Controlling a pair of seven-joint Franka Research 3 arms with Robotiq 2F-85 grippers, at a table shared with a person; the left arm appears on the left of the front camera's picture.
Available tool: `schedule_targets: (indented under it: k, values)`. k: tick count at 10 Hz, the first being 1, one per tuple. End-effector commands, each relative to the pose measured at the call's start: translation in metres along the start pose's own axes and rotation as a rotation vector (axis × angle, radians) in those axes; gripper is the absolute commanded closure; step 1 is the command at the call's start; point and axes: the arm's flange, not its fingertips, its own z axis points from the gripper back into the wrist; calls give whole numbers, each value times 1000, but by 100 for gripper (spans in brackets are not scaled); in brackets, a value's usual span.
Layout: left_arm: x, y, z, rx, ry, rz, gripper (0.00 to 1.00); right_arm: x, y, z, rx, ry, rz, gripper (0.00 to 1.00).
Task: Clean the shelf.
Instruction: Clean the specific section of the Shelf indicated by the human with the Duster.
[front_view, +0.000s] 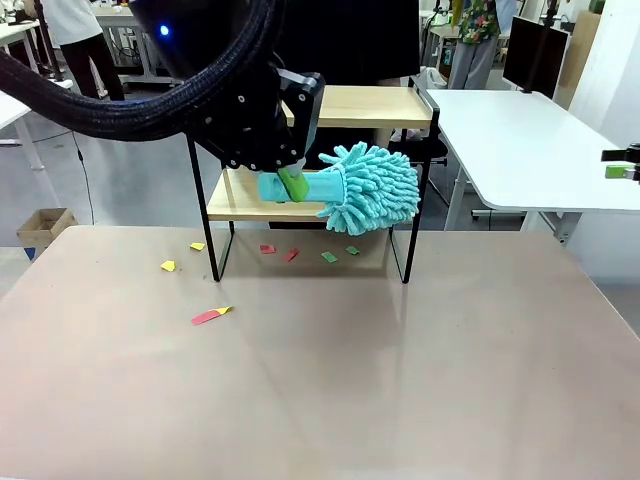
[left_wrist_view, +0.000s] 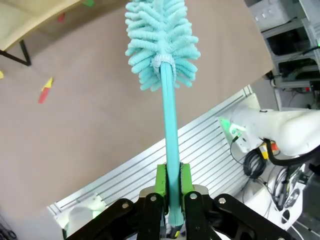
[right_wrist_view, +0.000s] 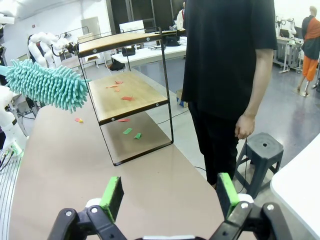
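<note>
Left claw (front_view: 290, 183) clamps the duster (front_view: 375, 190) handle, head sticking out at three o'clock so you can sweep scraps (right_wrist_view: 127, 98) off the shelf (front_view: 232, 200).

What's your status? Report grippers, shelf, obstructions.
Left gripper shut on teal duster, head in front of shelf. Right gripper open, empty. Red scraps on lower board. Person standing behind.

In the front view the left arm (front_view: 200, 90) covers the left half of the shelf's (front_view: 370, 105) top board, and the duster's (front_view: 370, 190) head hides the lower board's right end. From the left wrist, the duster's tip is cut off at the top edge.
</note>
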Motion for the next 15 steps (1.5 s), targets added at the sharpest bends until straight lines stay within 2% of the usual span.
schedule_targets:
  k: [1, 7, 9, 13, 15]
  values:
    - [4, -9, -2, 33, -45, 61, 86, 2, 2, -1, 4, 4, 4, 0]
    - [21, -45, -56, 108, -235, 151, 86, 2, 2, -1, 4, 4, 4, 0]
    - [36, -51, -83, 139, -275, 171, 86, 2, 2, -1, 4, 4, 4, 0]
    - [56, -69, -139, 207, -431, 261, 86, 2, 2, -1, 4, 4, 4, 0]
    - [72, -77, -171, 224, -428, 280, 86, 2, 2, -1, 4, 4, 4, 0]
